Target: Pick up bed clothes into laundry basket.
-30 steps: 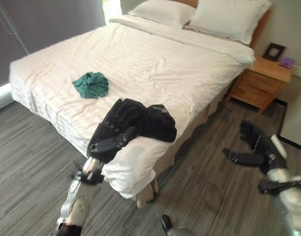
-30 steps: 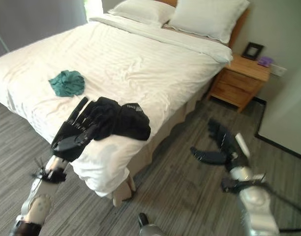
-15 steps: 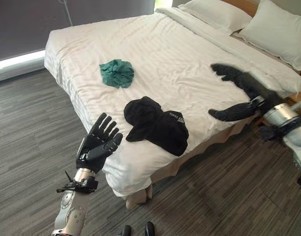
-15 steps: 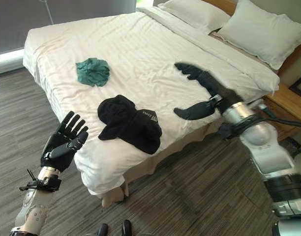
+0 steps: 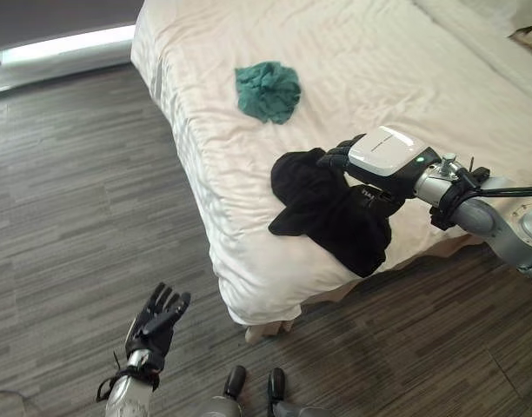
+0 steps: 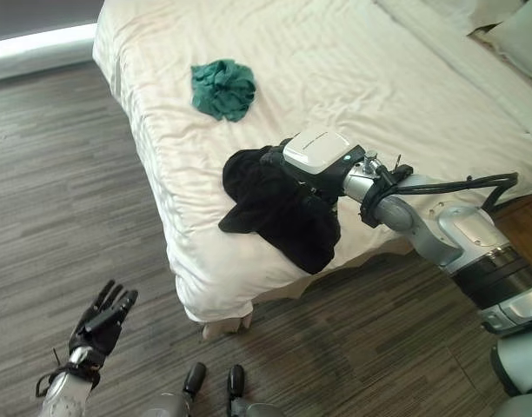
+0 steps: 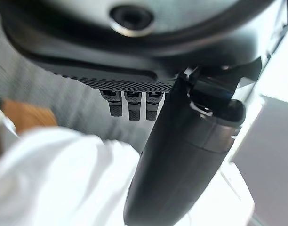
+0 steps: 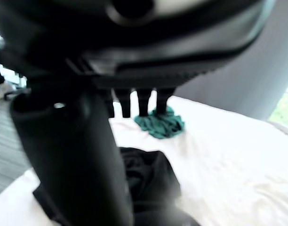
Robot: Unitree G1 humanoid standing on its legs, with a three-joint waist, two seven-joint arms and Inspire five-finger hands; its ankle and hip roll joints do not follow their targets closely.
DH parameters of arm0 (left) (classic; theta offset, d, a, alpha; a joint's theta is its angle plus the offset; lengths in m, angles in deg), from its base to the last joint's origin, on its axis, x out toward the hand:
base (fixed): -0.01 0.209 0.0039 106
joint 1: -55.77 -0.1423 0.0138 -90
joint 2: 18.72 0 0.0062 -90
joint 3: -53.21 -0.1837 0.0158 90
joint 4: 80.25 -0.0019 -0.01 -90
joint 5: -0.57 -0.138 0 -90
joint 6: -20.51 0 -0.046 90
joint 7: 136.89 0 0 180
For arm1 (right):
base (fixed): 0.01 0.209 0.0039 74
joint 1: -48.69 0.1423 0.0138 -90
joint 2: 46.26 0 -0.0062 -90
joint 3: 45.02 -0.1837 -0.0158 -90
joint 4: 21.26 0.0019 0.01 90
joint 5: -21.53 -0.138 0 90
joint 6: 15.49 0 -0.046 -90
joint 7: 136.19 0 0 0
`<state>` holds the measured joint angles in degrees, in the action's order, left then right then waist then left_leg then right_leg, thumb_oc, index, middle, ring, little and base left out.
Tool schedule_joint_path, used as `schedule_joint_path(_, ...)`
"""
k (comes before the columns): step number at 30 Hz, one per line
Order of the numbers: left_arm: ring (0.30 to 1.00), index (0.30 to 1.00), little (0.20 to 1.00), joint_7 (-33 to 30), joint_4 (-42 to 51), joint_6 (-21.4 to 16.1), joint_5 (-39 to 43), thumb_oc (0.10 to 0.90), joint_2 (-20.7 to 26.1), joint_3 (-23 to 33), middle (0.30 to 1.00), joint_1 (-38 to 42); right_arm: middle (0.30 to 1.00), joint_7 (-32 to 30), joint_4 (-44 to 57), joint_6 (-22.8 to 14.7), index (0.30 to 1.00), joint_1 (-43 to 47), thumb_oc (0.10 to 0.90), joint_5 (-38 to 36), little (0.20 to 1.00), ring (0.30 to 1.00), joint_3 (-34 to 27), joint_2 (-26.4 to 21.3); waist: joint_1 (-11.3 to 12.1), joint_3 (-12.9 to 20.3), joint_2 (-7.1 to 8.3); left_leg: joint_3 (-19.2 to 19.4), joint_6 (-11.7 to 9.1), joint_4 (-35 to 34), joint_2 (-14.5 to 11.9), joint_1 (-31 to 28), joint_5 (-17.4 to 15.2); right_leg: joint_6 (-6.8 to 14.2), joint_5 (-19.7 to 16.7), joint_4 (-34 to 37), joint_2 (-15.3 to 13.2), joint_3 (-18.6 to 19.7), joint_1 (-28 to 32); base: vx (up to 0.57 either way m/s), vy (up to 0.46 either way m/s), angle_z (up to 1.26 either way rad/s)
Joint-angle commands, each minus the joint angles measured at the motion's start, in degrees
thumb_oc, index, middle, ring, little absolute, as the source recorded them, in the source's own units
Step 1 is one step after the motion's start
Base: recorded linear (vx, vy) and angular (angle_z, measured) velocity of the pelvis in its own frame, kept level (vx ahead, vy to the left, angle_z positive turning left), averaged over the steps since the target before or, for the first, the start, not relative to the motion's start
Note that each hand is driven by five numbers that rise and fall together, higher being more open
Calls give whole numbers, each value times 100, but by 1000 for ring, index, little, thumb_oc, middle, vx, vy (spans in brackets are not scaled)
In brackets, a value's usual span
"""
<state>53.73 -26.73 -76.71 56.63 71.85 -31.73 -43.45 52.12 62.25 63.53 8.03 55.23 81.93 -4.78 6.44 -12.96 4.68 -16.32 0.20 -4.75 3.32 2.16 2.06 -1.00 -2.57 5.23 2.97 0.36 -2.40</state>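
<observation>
Grey wood-grain floor surrounds a bed covered with a white striped sheet.

Right hand: positioned over the bed's near edge, directly above the black garment. In the right wrist view the fingers extend straight, spread from the thumb, with the black garment lying below them. Contact between the fingers and the cloth cannot be confirmed. A white-topped wrist module sits behind the hand, and the silver-grey arm enters from the right side.

Left hand: located low over the floor, well apart from the bed. Its fingers are straight and apart, and it holds nothing. The left wrist view shows the same straight fingers with white bedding beyond them.

Black garment: lies crumpled on the sheet near the bed's corner, with part of it draping toward the near edge.

Green garment: lies bunched on the sheet farther up the bed, well apart from the black garment and from both hands. It also appears past the right hand's fingers in the right wrist view.
</observation>
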Motion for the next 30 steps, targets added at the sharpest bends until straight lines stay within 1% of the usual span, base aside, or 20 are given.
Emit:
schedule_joint_path(1,900,900,900,272,141,-138,-9,800,243,95,900,221,900,-547,-154,398,900,1001,800,373,900,900,-257,-15,54,318,48,-14,-336,-25,-140,363,275,523,-166,-23,-406,-111,-68,-78,25,-2)
schedule_joint_path(2,900,900,900,251,-324,-79,-119,800,213,175,900,242,900,-581,-257,475,900,1155,800,562,900,900,-192,129,62,257,34,41,-340,-25,-138,483,296,523,-205,-23,-406,-89,-211,-46,23,1)
schedule_joint_path(6,900,900,900,171,-1261,-22,-391,800,149,320,900,313,900,-534,-231,527,900,1307,800,639,900,900,-110,380,72,132,37,131,-342,-25,-145,645,314,517,-242,-23,-376,-9,-402,-35,24,-3)
schedule_joint_path(8,900,900,900,149,-1799,-10,-693,800,170,346,900,368,900,-552,-252,564,900,1411,800,705,900,900,-37,384,63,79,56,182,-341,-25,-148,720,327,521,-263,-23,-370,46,-499,-23,29,-10)
schedule_joint_path(10,900,900,900,154,-1971,15,-773,800,181,371,900,395,900,-561,-282,586,900,1493,800,754,900,900,25,364,57,61,61,206,-343,-25,-151,741,324,519,-269,-23,-367,71,-531,-16,27,-19)
schedule_joint_path(11,900,900,900,155,-2382,62,-870,800,183,476,900,392,900,-525,-342,637,900,1627,800,901,900,900,147,279,36,31,77,239,-345,-25,-146,772,321,518,-271,-23,-362,111,-581,0,23,-13)
schedule_joint_path(12,900,900,900,163,-2397,58,-871,800,179,482,900,402,900,-527,-349,639,900,1646,800,902,900,900,163,283,36,31,75,245,-344,-25,-147,775,321,518,-272,-23,-362,117,-587,-4,27,-8)
schedule_joint_path(14,900,900,900,127,-2775,67,-996,800,160,646,900,415,900,-567,-333,654,900,1734,800,1011,900,900,192,132,7,9,100,312,-342,-25,-155,817,310,522,-286,-23,-364,176,-644,3,18,-18)
schedule_joint_path(17,900,900,900,115,-2977,60,-1083,800,139,726,900,416,900,-524,-313,643,900,1785,800,924,900,900,216,-48,-34,-13,121,380,-338,-25,-155,835,299,527,-302,-23,-356,242,-688,1,21,-17)
schedule_joint_path(20,900,900,900,116,-2976,14,-1119,800,121,704,900,449,900,-569,-405,635,900,1736,800,860,900,900,226,-180,-66,-42,133,427,-333,-25,-158,856,281,531,-315,-23,-355,290,-732,-5,3,-1)
schedule_joint_path(25,900,900,900,96,-2869,-61,-1005,800,115,663,900,545,900,-626,-536,585,900,1693,800,661,900,900,263,-150,-74,-107,126,469,-330,-25,-157,906,301,530,-342,-23,-341,338,-811,-29,-7,-16)
schedule_joint_path(26,900,900,900,88,-2755,-118,-910,800,126,619,900,583,900,-664,-594,529,900,1724,800,559,900,900,360,-73,-63,-182,127,470,-322,-25,-146,952,326,528,-378,-23,-321,385,-884,-42,-9,-6)
schedule_joint_path(27,900,900,900,85,-2753,-117,-908,800,121,621,900,583,900,-668,-605,526,900,1743,800,555,900,900,378,-70,-61,-180,125,475,-322,-25,-146,956,327,528,-381,-23,-320,391,-890,-124,-26,-10)
schedule_joint_path(28,900,900,900,75,-2614,-181,-789,800,137,589,900,615,900,-668,-624,463,900,1902,800,419,900,900,562,-42,-34,-285,118,492,-329,-25,-136,1112,385,529,-438,-23,-300,431,-1061,-84,-17,-13)
schedule_joint_path(30,900,900,900,73,-2618,-190,-767,800,136,572,900,624,900,-671,-671,458,900,1951,800,420,900,900,636,-16,-21,-312,116,495,-335,-25,-142,1184,407,531,-461,-23,-296,435,-1131,-71,-17,-17)
